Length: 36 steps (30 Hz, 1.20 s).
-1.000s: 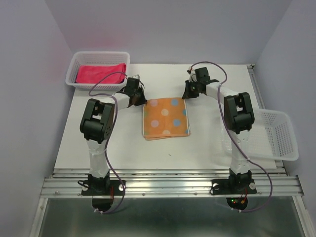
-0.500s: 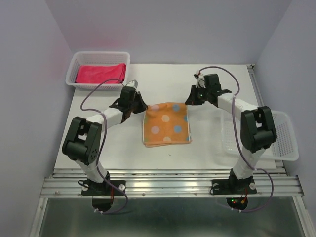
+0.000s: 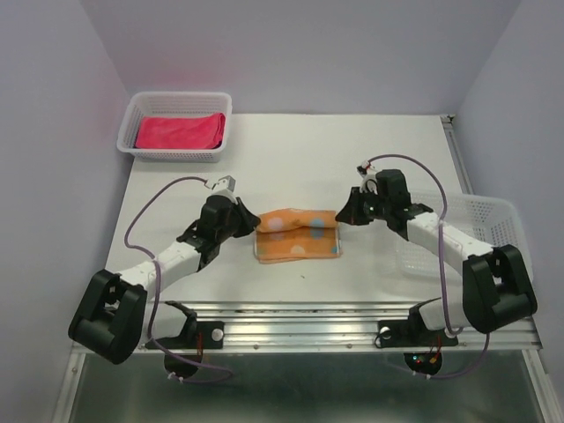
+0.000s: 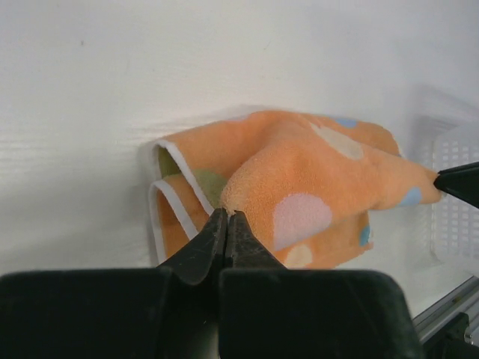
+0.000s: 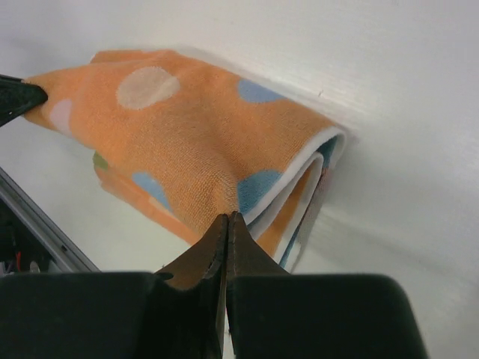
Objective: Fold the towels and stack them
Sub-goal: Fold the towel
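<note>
An orange towel (image 3: 297, 235) with blue and white dots lies at the table's middle front, its far half pulled over toward me. My left gripper (image 3: 253, 227) is shut on its left corner; in the left wrist view (image 4: 227, 213) the pinched cloth (image 4: 314, 179) rises from the tips. My right gripper (image 3: 339, 218) is shut on its right corner, seen in the right wrist view (image 5: 227, 216) with the towel (image 5: 179, 127) draped ahead. A pink-red towel (image 3: 180, 130) lies folded in the far-left basket (image 3: 132, 110). The purple towel and the second patterned towel are out of view.
A second white mesh basket (image 3: 504, 247) stands at the table's right edge, close behind my right arm. A metal rail (image 3: 308, 313) runs along the near table edge. Grey walls close in the left, back and right sides.
Both grippers have drawn toward the near edge, carrying the towel's far corners with them. The towel, square a second ago, is now partway through being folded in half.
</note>
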Motion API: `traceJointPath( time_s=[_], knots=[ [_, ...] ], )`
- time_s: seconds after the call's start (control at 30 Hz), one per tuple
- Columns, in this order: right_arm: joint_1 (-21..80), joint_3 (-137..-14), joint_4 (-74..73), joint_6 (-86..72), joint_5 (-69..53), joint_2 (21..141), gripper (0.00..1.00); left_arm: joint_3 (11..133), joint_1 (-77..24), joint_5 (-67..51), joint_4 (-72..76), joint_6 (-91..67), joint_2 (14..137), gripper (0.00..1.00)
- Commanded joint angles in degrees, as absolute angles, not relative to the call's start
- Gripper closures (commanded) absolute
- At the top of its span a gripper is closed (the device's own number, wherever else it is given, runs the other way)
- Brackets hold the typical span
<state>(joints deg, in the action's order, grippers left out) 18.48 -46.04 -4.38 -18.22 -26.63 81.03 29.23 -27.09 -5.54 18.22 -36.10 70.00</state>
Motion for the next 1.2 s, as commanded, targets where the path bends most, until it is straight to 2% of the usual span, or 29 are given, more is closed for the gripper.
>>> traceJointPath(
  time_s=[0.0,0.4,0.47,0.5,0.53,0.57,0.6,0.67,0.7,0.77,0.8,0.83,0.97,1.03,1.17],
  knots=[
    [19.69,-39.48,-1.23,-21.88,-25.93,74.72,0.99,24.89,-28.65,-5.01,21.27,-37.35,66.45,1.00],
    [20.04,-34.10,-0.53,-23.47,-25.84,74.71,0.99,16.52,-30.58,-6.06,24.52,-40.96,62.66,0.99],
    [20.13,-33.93,-0.53,-23.47,-26.01,75.14,0.99,16.26,-31.02,-6.59,24.61,-41.04,63.19,0.94],
    [20.13,-33.66,-0.53,-23.55,-25.84,75.23,0.99,16.17,-31.20,-6.85,24.70,-41.13,63.72,0.85],
    [20.13,-33.66,-0.61,-23.64,-25.93,75.32,0.99,16.08,-31.46,-7.46,24.70,-41.13,63.98,0.80],
    [20.13,-33.66,-0.53,-23.64,-25.84,75.50,0.96,15.91,-31.55,-7.82,24.44,-41.39,64.07,0.74],
    [20.13,-33.75,-0.79,-23.64,-25.84,75.67,0.85,16.00,-31.55,-8.17,23.65,-41.83,63.81,0.60],
    [20.21,-33.93,-1.32,-23.38,-25.93,75.59,0.75,15.91,-31.73,-8.61,22.07,-42.45,62.76,0.50],
    [20.21,-34.01,-2.10,-23.38,-26.01,75.24,0.57,16.00,-31.73,-8.35,21.02,-42.97,60.67,0.36],
    [20.30,-34.19,-2.90,-23.03,-26.10,73.92,0.44,16.08,-31.82,-7.30,17.42,-43.15,58.02,0.16],
    [20.22,-34.28,-3.34,-22.85,-26.10,73.39,0.38,16.61,-31.82,-6.16,15.66,-43.50,55.22,0.01],
    [20.21,-34.36,-3.77,-22.76,-26.19,72.17,0.32,16.70,-31.82,-3.63,12.86,-43.77,54.06,0.01],
    [20.30,-35.41,-4.48,-22.33,-26.19,70.32,0.25,17.75,-31.82,-0.44,10.28,-44.12,51.33,0.01],
    [20.30,-35.94,-4.92,-22.15,-26.37,69.87,0.22,19.33,-31.82,1.30,10.11,-44.03,53.69,0.01],
    [20.30,-36.65,-5.01,-21.97,-26.72,69.26,0.21,24.42,-31.82,0.97,9.14,-42.98,62.82,0.01]
  ],
)
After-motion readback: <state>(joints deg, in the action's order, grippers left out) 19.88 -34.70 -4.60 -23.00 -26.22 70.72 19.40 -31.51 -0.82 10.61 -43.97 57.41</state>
